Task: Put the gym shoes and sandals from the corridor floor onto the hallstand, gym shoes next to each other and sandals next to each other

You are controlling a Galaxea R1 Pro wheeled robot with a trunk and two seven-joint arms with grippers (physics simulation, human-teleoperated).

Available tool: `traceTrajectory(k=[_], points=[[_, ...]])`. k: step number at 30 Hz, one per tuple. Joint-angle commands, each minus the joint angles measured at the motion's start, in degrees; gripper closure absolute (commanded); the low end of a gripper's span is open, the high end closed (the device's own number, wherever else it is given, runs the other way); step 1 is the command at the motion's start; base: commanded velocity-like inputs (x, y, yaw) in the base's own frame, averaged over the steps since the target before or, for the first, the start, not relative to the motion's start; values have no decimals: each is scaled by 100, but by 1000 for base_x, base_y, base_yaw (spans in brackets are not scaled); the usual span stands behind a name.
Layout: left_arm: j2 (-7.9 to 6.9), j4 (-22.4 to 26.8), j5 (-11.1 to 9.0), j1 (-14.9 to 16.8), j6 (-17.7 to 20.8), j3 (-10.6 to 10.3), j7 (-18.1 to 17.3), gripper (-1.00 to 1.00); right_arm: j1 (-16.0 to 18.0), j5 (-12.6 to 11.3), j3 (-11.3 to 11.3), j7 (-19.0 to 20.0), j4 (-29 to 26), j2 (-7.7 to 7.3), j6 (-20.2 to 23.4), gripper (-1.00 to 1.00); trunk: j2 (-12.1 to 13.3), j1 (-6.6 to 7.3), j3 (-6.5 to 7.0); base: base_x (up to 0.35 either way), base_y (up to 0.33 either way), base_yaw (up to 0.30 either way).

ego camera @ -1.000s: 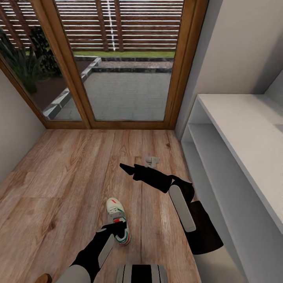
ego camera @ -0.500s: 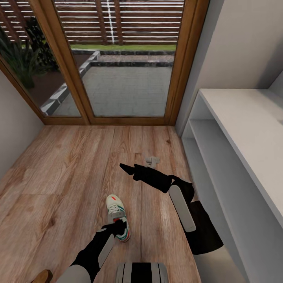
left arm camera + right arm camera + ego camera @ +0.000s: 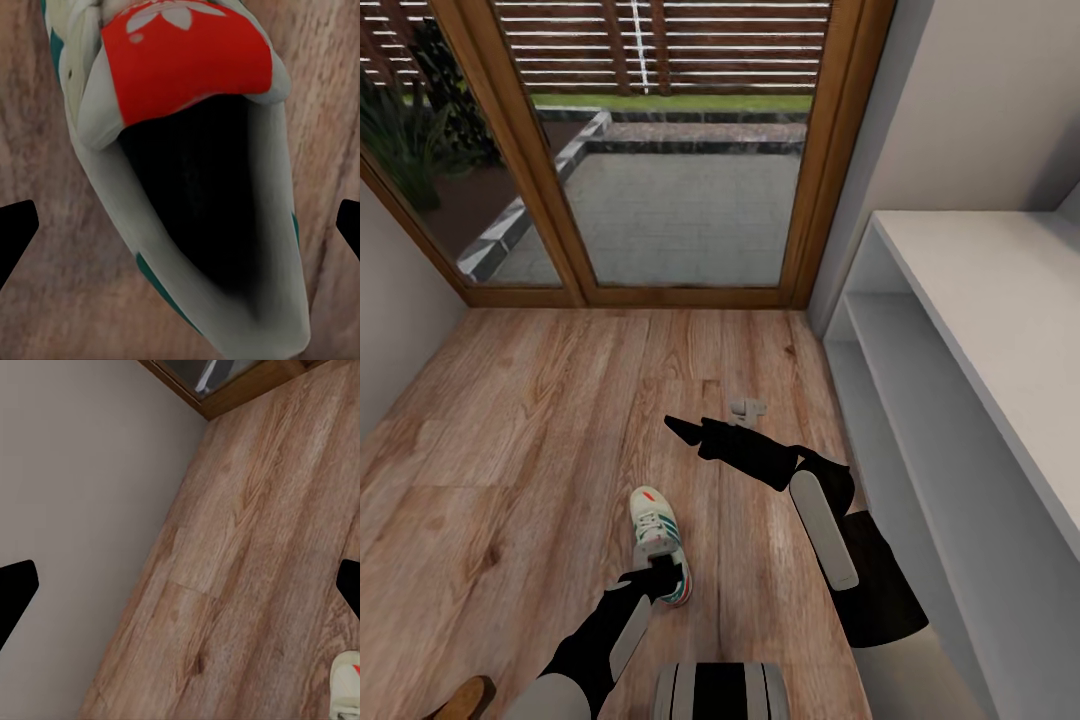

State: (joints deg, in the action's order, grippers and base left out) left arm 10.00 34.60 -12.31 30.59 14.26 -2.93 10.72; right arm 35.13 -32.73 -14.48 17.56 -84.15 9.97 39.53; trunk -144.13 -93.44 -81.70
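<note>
Sandal: one brown sandal [image 3: 460,695] shows in part at about 8 o'clock in the head view, on the floor beside the left arm.
Left gripper: the left gripper [image 3: 660,575] hangs directly over the heel end of the gym shoe. In the left wrist view its two dark fingertips [image 3: 16,236] sit wide apart at either edge, one on each side of the shoe's opening, so it is released and grasps nothing.
Gym shoe: one off-white gym shoe [image 3: 660,545] lies on the corridor floor [image 3: 520,430] at about 6 o'clock in the head view, toe pointing toward 12 o'clock. The wrist view shows its red tongue tab [image 3: 184,60] and its dark inside [image 3: 202,210].
Right gripper: the right gripper [image 3: 682,430] is raised above the floor near the centre, pointing toward 10 o'clock. Its fingertips appear spread at the edges of the right wrist view with nothing between them.
Count: one gym shoe, one sandal, two grippers.
Hallstand: the pale grey hallstand [image 3: 980,300] runs along the 3 o'clock side, with a flat top and open shelves under it.
Edges and room: bare floor stretches from the shoe toward the glass door [image 3: 680,150] at 12 o'clock; a wall [image 3: 390,300] closes the 9 o'clock side.
</note>
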Motion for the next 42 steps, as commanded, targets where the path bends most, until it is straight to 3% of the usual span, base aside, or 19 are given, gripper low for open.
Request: traceTrajectory(k=[1, 10, 15, 28, 34, 42], points=[[0, 11, -52, 0, 25, -15, 44, -100, 2, -6, 6, 10, -3, 2, 29, -100, -2, 1, -11, 0, 0, 0], [0, 11, -52, 0, 25, -15, 44, -100, 2, -6, 6, 10, -5, 2, 29, -100, -2, 1, -69, 0, 0, 0], [0, 11, -53, 0, 25, -15, 44, -100, 2, -6, 6, 10, -1, 2, 29, -100, -8, -12, -184, 0, 0, 0], [0, 11, -52, 0, 25, -15, 36, -100, 2, -6, 12, 10, -5, 2, 29, -100, -8, -12, -226, 0, 0, 0], [0, 11, -52, 0, 25, -15, 35, -100, 2, -6, 15, 10, -5, 2, 29, -100, -16, -27, -360, 0, 0, 0], [0, 11, -52, 0, 18, -15, 35, -100, 2, -6, 12, 10, -5, 2, 29, -100, -16, -27, -361, 0, 0, 0]])
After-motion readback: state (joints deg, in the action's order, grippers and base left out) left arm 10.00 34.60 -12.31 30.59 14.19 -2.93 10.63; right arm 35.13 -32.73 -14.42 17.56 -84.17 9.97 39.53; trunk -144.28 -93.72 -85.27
